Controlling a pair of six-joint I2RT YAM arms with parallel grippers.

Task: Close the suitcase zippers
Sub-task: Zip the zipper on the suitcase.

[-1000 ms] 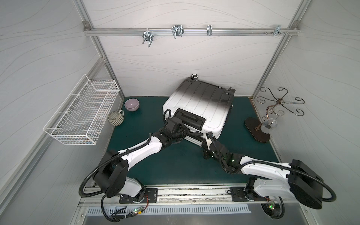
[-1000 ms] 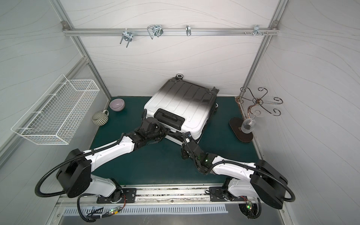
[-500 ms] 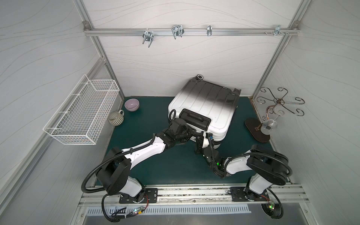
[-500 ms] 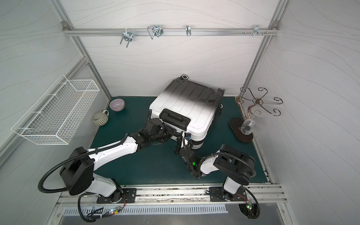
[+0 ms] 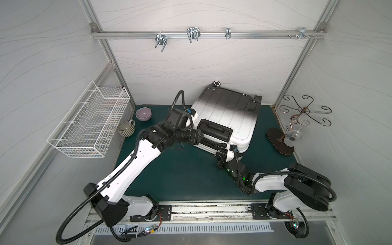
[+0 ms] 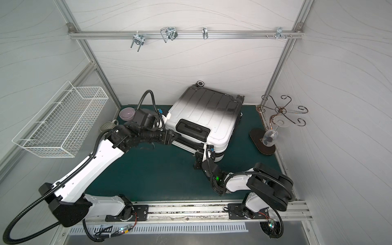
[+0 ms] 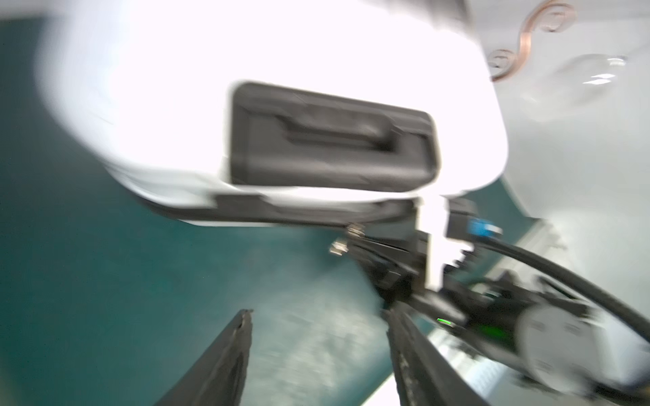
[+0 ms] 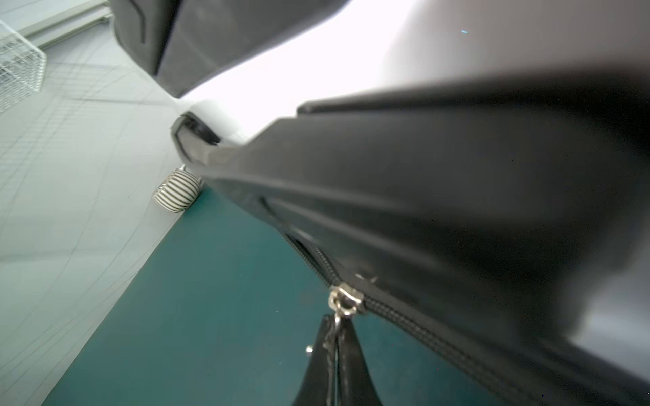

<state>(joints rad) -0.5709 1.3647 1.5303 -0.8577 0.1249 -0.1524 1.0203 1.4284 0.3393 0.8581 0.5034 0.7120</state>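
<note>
The suitcase [image 5: 228, 115] [image 6: 203, 114] lies flat at the back of the green mat, its white end and black handle [image 7: 330, 140] towards me. Its black zipper track [image 8: 404, 318] runs along the seam. My right gripper [image 8: 336, 321] [image 5: 220, 158] [image 6: 197, 158] is at the near corner, shut on the silvery zipper pull [image 8: 346, 300]. My left gripper [image 7: 318, 313] [image 5: 200, 139] [image 6: 172, 137] is open beside the near-left edge, below the handle, with only mat between its fingers. Two small silvery pulls [image 7: 346, 239] show by the right gripper in the blurred left wrist view.
A white wire basket [image 5: 89, 125] hangs on the left wall. A purple bowl [image 5: 143, 113] and a striped mug [image 5: 126, 129] stand at the back left. A metal scroll stand [image 5: 297, 118] with a glass bulb occupies the right side. A hook rail [image 5: 201, 35] runs overhead.
My left gripper has opened and drawn back a little from the case's near edge. The suitcase has slid to the right. My right arm has folded while its gripper stayed shut on the pull.
</note>
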